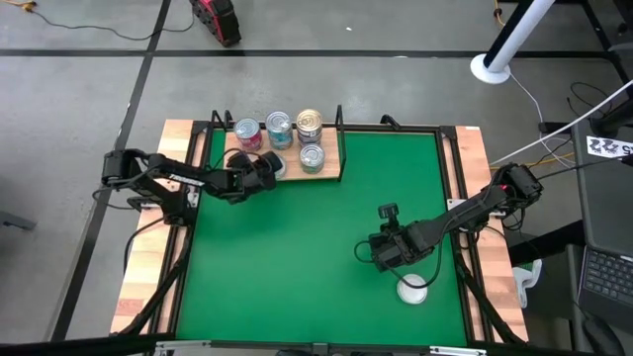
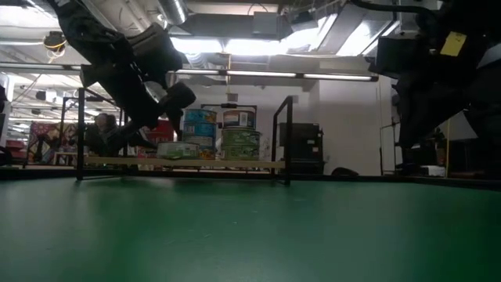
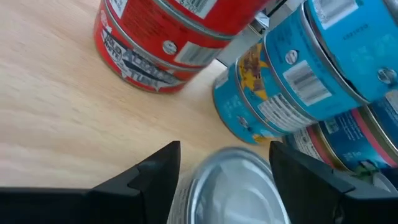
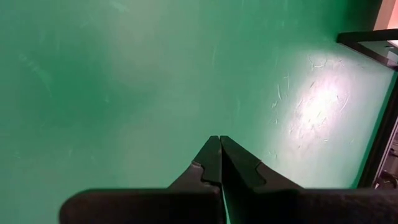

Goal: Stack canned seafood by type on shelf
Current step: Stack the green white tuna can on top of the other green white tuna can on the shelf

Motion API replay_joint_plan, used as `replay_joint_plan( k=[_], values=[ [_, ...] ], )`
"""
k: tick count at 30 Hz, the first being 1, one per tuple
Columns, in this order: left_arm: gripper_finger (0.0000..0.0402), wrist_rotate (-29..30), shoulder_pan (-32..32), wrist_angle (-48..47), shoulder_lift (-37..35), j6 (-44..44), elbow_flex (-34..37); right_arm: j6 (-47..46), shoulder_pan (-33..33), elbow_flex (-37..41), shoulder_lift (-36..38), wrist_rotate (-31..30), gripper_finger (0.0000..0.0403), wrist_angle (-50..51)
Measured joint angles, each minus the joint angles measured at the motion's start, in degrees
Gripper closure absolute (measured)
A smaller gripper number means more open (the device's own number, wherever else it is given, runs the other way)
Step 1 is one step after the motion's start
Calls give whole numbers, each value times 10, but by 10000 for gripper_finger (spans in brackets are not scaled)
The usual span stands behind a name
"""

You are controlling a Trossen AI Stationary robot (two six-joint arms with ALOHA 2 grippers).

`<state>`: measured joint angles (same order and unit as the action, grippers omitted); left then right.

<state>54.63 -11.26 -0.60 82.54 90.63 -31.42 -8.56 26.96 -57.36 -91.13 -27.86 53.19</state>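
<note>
— So, where is the left arm?

— It reaches in from the left edge of the green mat (image 1: 297,247), stretched nearly level, with the left gripper (image 1: 265,170) over the near left part of the shelf (image 1: 331,170). The left wrist view shows its fingers (image 3: 155,171) spread on either side of a silver-lidded tin (image 3: 233,186) that stands on the wood; whether the pads press its sides, I cannot tell.

— And the other cans?

— On the shelf, at the mat's far edge, a red stack (image 3: 168,37) stands at the far left, blue-teal tins (image 3: 298,81) piled beside it, then a gold-topped stack (image 1: 310,124) and another tin (image 1: 312,156) in front of it. One lone tin (image 1: 412,289) lies on the mat near the near right corner.

— The right arm?

— It comes in from the right edge, bent low, and the right gripper (image 1: 372,253) hangs over bare mat just beside that lone tin, fingertips (image 4: 211,155) pressed together, holding nothing.
</note>
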Motion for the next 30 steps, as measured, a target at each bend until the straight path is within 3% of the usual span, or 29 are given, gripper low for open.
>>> replay_joint_plan(
  k=[3, 19, 24, 30],
  values=[
    [163, 0, 9, 0, -10, -11, 0, 0, 0, 0, 0, 0, 400, 18],
    [163, -12, 76, 17, -167, -295, 0, -62, 0, 0, 0, 74, 400, 117],
    [163, -48, 123, 144, -159, -416, 0, -113, 1, 0, 0, 127, 400, 169],
    [163, -166, 165, 355, -98, -586, 0, -181, 6, 0, 9, 234, 400, 209]
  ],
)
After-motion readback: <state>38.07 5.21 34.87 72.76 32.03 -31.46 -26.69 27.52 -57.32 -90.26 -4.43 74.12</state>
